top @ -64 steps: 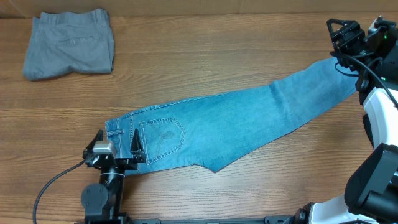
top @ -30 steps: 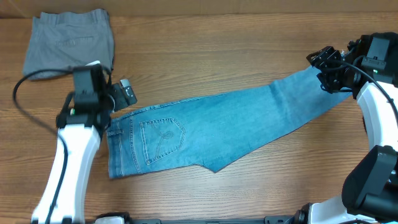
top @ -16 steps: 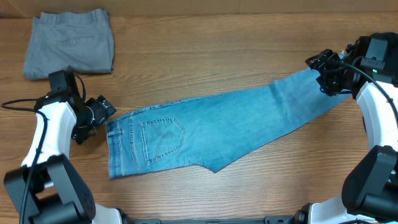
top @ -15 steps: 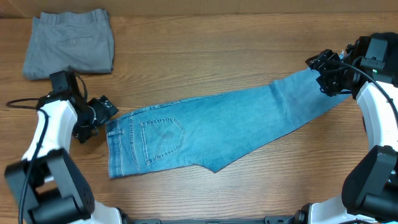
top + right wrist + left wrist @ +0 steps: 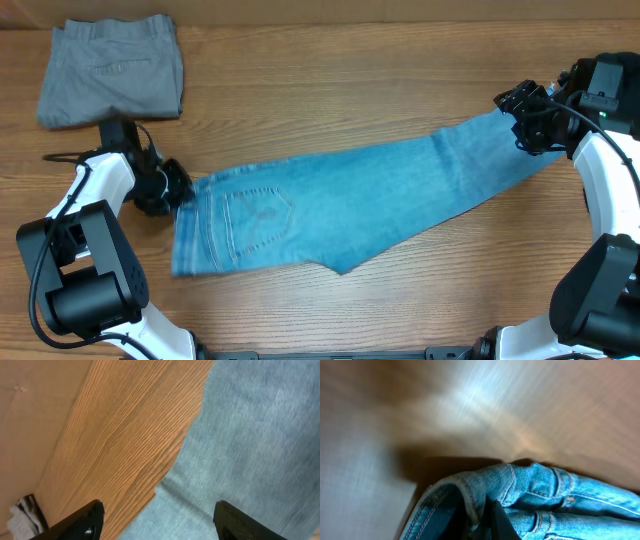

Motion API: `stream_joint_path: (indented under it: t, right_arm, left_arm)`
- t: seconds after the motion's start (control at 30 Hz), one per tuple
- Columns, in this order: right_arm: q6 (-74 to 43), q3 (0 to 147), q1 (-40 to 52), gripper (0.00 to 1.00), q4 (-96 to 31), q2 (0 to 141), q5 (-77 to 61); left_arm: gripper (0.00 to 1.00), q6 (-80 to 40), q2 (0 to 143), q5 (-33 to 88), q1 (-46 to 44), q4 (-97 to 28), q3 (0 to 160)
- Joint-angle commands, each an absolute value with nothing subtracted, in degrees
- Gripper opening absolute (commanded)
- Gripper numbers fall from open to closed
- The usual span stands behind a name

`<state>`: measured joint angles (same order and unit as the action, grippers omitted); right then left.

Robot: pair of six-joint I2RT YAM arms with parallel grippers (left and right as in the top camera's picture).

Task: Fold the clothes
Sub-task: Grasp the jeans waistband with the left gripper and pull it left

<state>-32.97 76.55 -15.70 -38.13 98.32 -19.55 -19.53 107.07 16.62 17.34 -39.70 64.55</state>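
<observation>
wooden table (image 5: 330, 90), grain running left to right. light blue jeans (image 5: 380, 195) lie flat across the middle, waistband left, leg extending far right. folded grey trousers (image 5: 110, 70) occupy the far left corner.

I see bare surface (image 5: 330, 90) across the far middle and along the near edge: room to pass. The jeans (image 5: 360, 200) span the centre diagonally, blocking low crossings. Folded grey trousers (image 5: 110, 68) occupy the far-left corner.

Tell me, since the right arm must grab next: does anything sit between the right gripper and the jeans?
Nothing visible does. The right gripper stands open over the leg end of the jeans, with only bare denim and table wood between its fingers.
</observation>
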Motion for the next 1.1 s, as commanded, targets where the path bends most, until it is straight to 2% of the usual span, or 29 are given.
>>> stream_joint_path:
  t: [0.0,0.1,0.2,0.53,0.67,0.77,0.87,0.93,0.97,1.0,1.03,1.07]
  right_arm:
    - [-32.5,78.1,-15.4,0.74,-37.1,98.5,-16.7]
    - [-32.5,78.1,-15.4,0.75,-35.3,98.5,-16.7]
    - [-32.5,78.1,-15.4,0.75,-34.3,98.5,-16.6]
    - [-26.8,78.1,-15.5,0.78,-39.7,100.6,-6.1]
    - [-25.2,78.0,-15.6,0.80,-39.6,103.4,-6.0]
    - [-25.0,78.0,-16.7,0.90,-39.0,105.9,-4.0]
    - [-24.9,78.0,-19.5,0.91,-35.6,107.8,-4.7]
    - [-23.3,78.0,-21.7,0.91,-32.8,108.8,-8.1]
    - [-23.3,78.0,-23.0,0.90,-31.8,109.4,-9.8]
    - [-23.3,78.0,-24.2,0.90,-31.0,110.0,-11.9]
    - [-23.3,78.0,-25.0,0.90,-30.4,110.5,-13.8]
    - [-22.5,78.0,-25.9,0.89,-29.9,111.3,-16.0]
  left_arm:
    - [0.04,-21.1,108.6,19.0,18.0,-29.0,65.3]
    - [0.04,-25.3,108.6,19.6,19.3,-19.7,66.2]
    - [0.04,-27.5,108.6,19.6,20.8,-15.8,68.6]
    - [0.04,-23.9,108.6,17.6,27.1,-26.1,78.8]
    - [0.04,-22.6,108.6,17.8,27.7,-28.0,80.6]
    - [0.15,-22.5,108.6,17.8,27.7,-28.6,80.7]
    - [0.17,-22.3,108.6,17.8,27.7,-29.1,80.7]
    - [0.25,-22.3,108.6,17.8,27.7,-29.2,80.7]
    - [0.33,-22.3,108.6,17.9,27.7,-29.4,80.7]
    - [0.61,-22.3,108.6,17.9,27.7,-29.6,80.7]
    - [0.67,-22.3,108.6,18.1,27.7,-29.8,80.7]
    - [0.68,-22.3,108.6,18.7,27.7,-30.0,80.7]
